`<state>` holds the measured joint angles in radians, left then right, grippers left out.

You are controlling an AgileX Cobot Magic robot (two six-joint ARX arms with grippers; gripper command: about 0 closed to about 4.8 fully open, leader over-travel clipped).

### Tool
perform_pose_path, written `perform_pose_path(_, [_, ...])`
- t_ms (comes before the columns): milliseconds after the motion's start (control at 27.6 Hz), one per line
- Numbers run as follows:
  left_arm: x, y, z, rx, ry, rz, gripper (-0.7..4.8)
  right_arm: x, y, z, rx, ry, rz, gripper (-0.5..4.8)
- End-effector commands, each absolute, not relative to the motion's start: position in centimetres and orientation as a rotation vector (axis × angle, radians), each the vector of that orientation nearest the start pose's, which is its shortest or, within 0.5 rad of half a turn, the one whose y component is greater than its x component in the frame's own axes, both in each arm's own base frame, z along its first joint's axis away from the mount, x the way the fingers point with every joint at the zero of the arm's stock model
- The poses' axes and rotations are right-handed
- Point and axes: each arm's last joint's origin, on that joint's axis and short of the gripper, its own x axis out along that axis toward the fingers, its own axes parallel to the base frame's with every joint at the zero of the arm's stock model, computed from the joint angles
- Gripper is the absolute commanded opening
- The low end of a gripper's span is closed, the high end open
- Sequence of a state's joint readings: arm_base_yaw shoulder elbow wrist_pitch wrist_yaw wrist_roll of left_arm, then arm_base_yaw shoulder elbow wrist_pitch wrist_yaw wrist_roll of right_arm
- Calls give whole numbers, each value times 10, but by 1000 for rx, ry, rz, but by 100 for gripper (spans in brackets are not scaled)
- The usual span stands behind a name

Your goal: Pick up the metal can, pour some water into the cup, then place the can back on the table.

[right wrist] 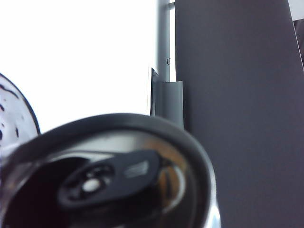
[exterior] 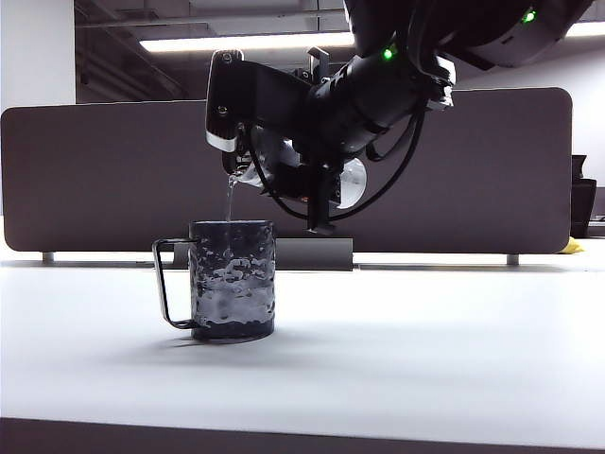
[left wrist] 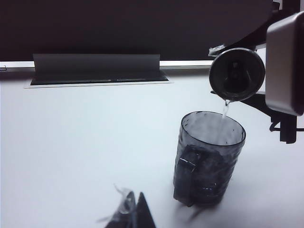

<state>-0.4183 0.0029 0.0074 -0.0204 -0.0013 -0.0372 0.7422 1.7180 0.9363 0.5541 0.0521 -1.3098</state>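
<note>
Your right gripper (exterior: pixel 317 184) clamps the metal can (exterior: pixel 352 182) tipped sideways above the cup (exterior: pixel 233 280), water (exterior: pixel 229 200) streaming in; the left gripper is shut and empty.

Can tipped over the cup, pouring.
Silver metal can (exterior: pixel 345 180) lies near-level; thin water (exterior: pixel 229 200) stream falls into upright dark dimpled cup (exterior: pixel 233 279) on white counter (exterior: pixel 425 350).

An office: a dark grey divider panel (exterior: pixel 113 180) stands behind the white worktop (exterior: pixel 425 350), with fluorescent ceiling lights (exterior: pixel 246 43) above the panel.
</note>
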Motion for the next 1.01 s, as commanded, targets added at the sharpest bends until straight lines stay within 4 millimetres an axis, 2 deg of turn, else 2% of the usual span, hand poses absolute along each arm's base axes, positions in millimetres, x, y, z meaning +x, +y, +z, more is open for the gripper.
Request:
perform_pose_path(36, [89,-39,165,-32,16,-417,-5,273,249,222,-1323,-316,702,242])
perform_pose_path(1014, [89,-39,165,-32,16,-417,-5,273,249,224,-1274,-314,688,242])
